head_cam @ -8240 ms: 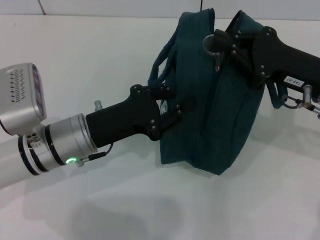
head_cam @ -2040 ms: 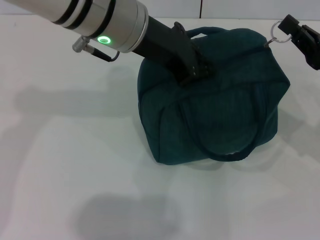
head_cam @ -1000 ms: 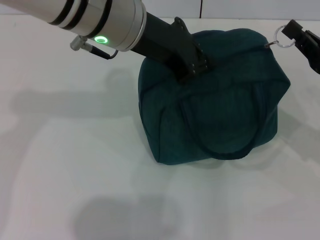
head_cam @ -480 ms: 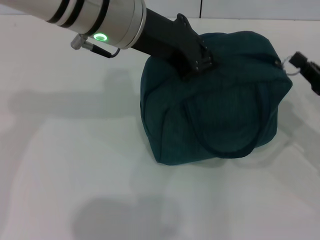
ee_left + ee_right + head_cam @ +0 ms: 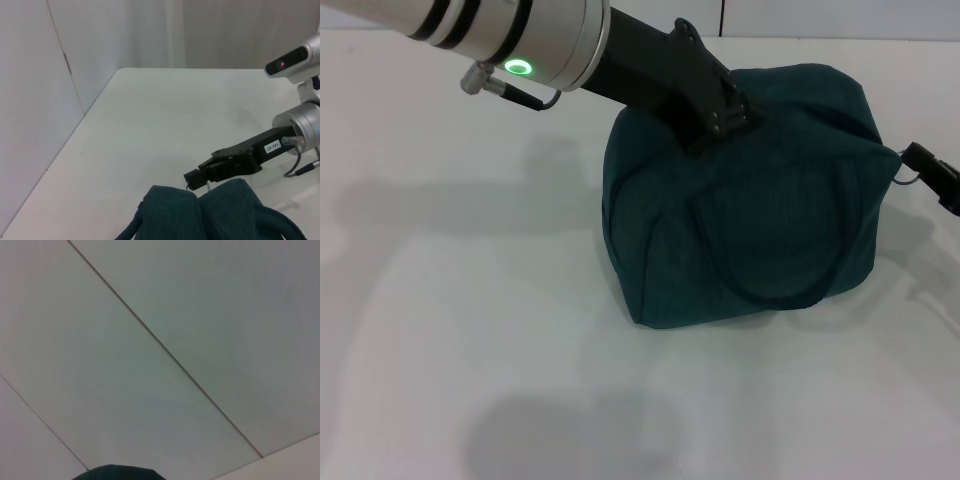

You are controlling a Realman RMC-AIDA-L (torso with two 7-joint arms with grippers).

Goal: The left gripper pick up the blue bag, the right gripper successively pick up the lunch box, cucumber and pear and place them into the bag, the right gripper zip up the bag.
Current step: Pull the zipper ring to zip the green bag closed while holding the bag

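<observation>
One blue bag (image 5: 750, 200), two grippers, one white table (image 5: 470, 330). Bag sat closed on the table, directly under the left gripper (image 5: 720, 118), long axis running from that claw toward the right gripper (image 5: 932, 172). One loop handle (image 5: 760, 270) lay flat on the near side. Left gripper pressed into the bag's top far corner; fingers buried, can't tell their state. Right gripper was clamped on the zipper ring (image 5: 199, 186) at the bag's right end.

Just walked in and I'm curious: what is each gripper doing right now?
Left gripper: pressed on top of the blue bag; cannot tell.
Right gripper: at the bag's right end, shut on the zipper ring.
</observation>
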